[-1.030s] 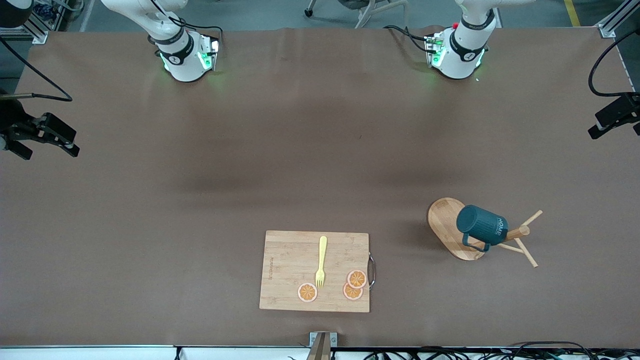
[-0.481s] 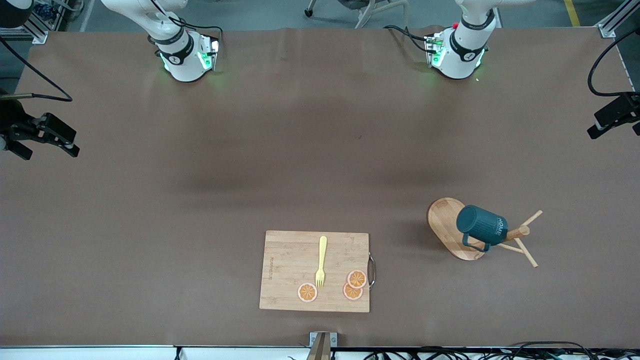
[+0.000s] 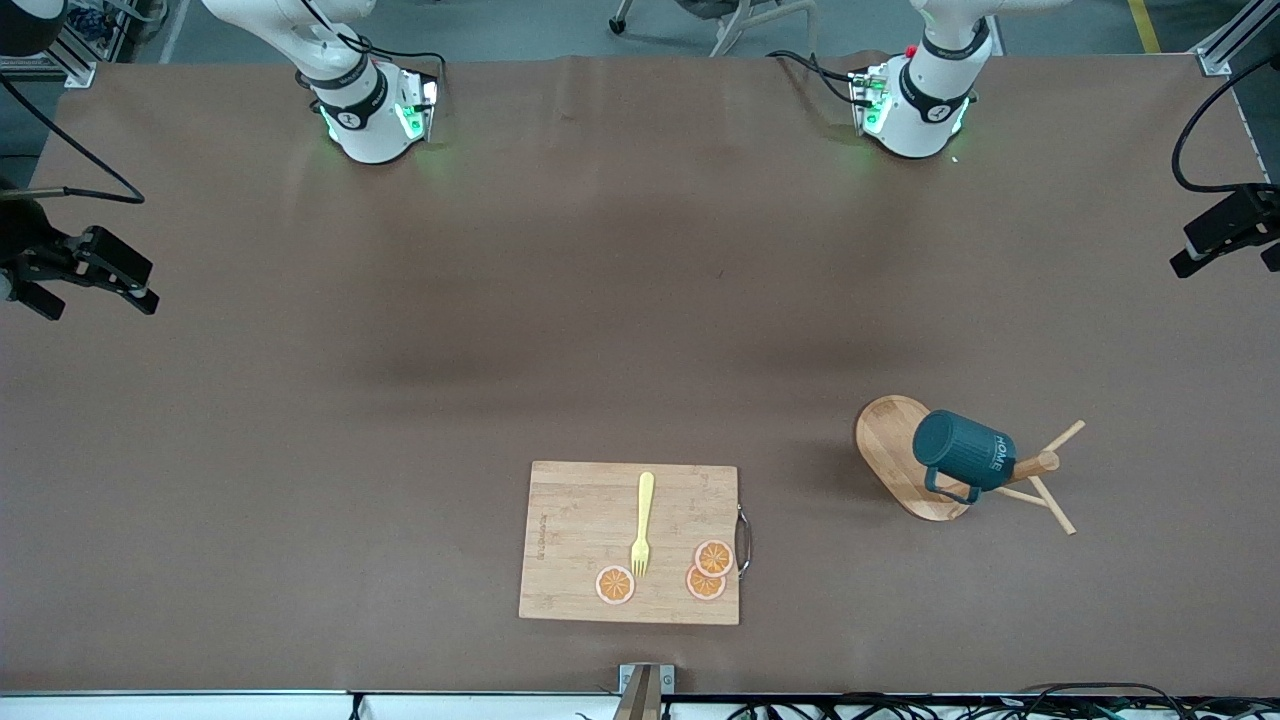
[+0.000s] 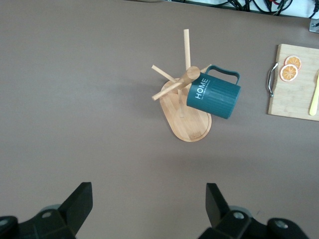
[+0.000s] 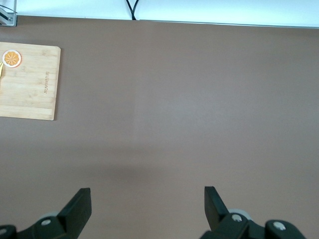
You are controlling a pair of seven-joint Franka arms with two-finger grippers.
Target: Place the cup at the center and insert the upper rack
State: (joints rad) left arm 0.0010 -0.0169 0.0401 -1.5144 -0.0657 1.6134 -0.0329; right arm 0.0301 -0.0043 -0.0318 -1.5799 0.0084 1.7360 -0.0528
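A: Where's the cup?

B: Dark teal ribbed mug with a handle and white "HOME" lettering (image 3: 965, 455). It hangs by the handle on a peg of the small wooden mug tree with an oval base (image 3: 893, 450), tilted, mouth angled down toward that base. The tree stands on the brown bench (image 3: 600, 300), toward the left arm's end of it.

A: So the cup isn't at center?

B: No, it's on the tree, well apart from mid-bench. From the tree, the rectangular bamboo cutting board with a metal handle (image 3: 570, 540) lies toward the right arm's end and a bit nearer the front camera, carrying a yellow plastic fork (image 3: 642, 523) and three orange-slice pieces (image 3: 706, 571).

A: Pincers?

B: I see my left pincer (image 4: 149, 204) spread wide and holding nothing, up high past the left arm's end of the bench; in its wrist view the tree sits straight ahead of the fingers. My right pincer (image 5: 147, 204) is also wide and bare, parked over the right arm's end, waiting, well apart from the tree.

A: Which arm is closer?

B: Left, clearly. I judge the mug must slide off along the peg's upward slant, away from the post.
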